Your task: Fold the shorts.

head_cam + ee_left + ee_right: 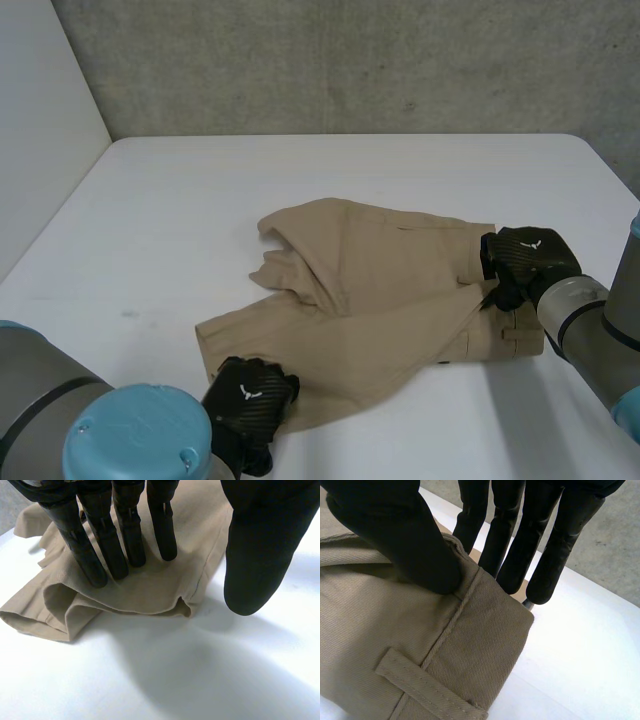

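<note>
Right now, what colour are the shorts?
The shorts are plain tan; the head view shows it best.

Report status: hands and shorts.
Left hand open, fingers flat on shorts leg hem. Right hand pinching waistband corner. Shorts rumpled, partly folded, on table. Nothing in the way.

L hand (250, 395) low, palm down, fingers (102, 555) straight & pressing, thumb held apart. R hand (525, 258) pinches shorts (380, 290) btw thumb & straight fingers.

Shorts (380, 290) x1, robot hands (250, 395) (525, 262) x2
</note>
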`<state>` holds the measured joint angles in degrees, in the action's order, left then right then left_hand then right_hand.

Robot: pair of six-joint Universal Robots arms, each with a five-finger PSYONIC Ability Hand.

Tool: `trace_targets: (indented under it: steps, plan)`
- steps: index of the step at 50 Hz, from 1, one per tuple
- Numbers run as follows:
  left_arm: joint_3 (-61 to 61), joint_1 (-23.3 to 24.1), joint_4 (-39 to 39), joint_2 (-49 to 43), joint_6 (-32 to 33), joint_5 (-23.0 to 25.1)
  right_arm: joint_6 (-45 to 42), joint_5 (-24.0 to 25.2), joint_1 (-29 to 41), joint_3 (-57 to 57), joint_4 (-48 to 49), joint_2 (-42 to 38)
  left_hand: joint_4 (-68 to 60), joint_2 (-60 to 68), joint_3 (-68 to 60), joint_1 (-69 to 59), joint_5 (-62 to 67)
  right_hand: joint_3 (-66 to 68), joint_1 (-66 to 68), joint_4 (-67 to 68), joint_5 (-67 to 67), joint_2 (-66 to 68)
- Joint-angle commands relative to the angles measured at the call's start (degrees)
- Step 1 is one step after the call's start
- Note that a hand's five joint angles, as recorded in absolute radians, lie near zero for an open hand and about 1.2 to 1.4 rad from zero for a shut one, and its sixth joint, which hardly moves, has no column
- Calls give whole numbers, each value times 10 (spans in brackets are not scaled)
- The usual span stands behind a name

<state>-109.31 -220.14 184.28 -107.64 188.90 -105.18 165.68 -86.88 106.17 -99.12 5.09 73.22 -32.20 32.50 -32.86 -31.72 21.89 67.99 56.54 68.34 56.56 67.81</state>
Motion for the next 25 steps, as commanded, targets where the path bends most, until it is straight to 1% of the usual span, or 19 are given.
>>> trace_targets:
  steps: [1,7,21,25]
  plan:
    - [10,0,9,-23,1,1,0,0,1,-2,0,0,-36,33,-29,-41,39,120,235,117,134,122]
    - [20,-4,19,-39,2,1,0,2,1,-4,0,0,-54,51,-48,-59,57,120,235,117,134,122]
    - [26,-13,46,-49,9,2,0,4,2,-6,1,-1,-174,171,-167,-178,177,120,235,117,134,122]
    - [33,-16,45,-60,9,1,0,5,2,-6,1,-1,-177,174,-171,-182,180,120,235,117,134,122]
